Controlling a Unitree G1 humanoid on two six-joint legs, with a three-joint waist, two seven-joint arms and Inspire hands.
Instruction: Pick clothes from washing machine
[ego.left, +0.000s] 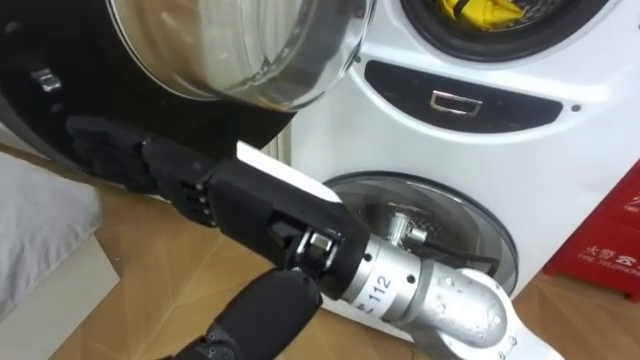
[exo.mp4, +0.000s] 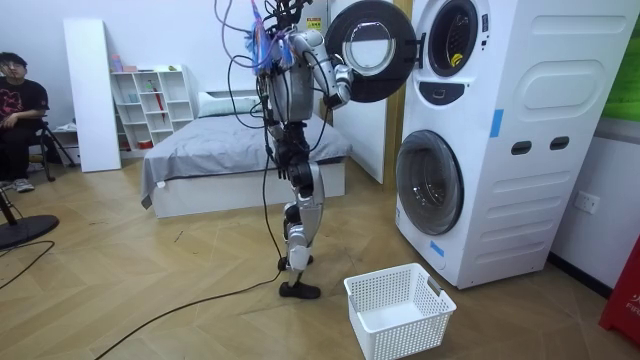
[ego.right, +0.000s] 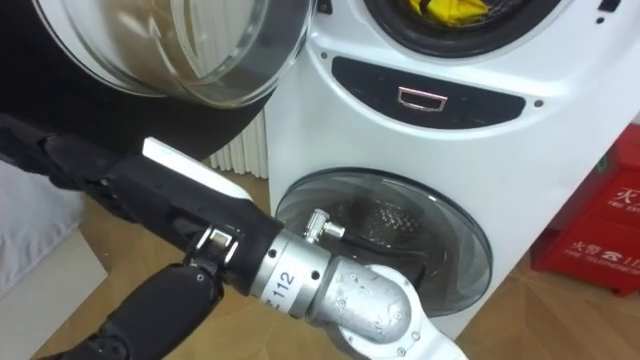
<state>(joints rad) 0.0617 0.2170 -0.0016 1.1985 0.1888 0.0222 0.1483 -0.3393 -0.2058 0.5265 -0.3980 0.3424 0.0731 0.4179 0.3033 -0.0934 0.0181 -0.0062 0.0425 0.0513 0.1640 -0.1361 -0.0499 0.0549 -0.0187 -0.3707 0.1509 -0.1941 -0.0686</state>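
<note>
A yellow cloth lies inside the upper washing machine's drum, at the top edge of the eye views. The upper machine's round door stands swung open to the left, its glass bowl facing me. My right hand reaches in from the lower right. Its fingers are straight and lie against the dark rim of the open door, holding nothing. In the room view I stand upright in front of the stacked machines with that hand raised to the door.
The lower machine's round door is closed, just behind my forearm. A red box stands at the right. A white laundry basket sits on the wooden floor by the machines. A bed is behind me, and a person sits at the room view's left.
</note>
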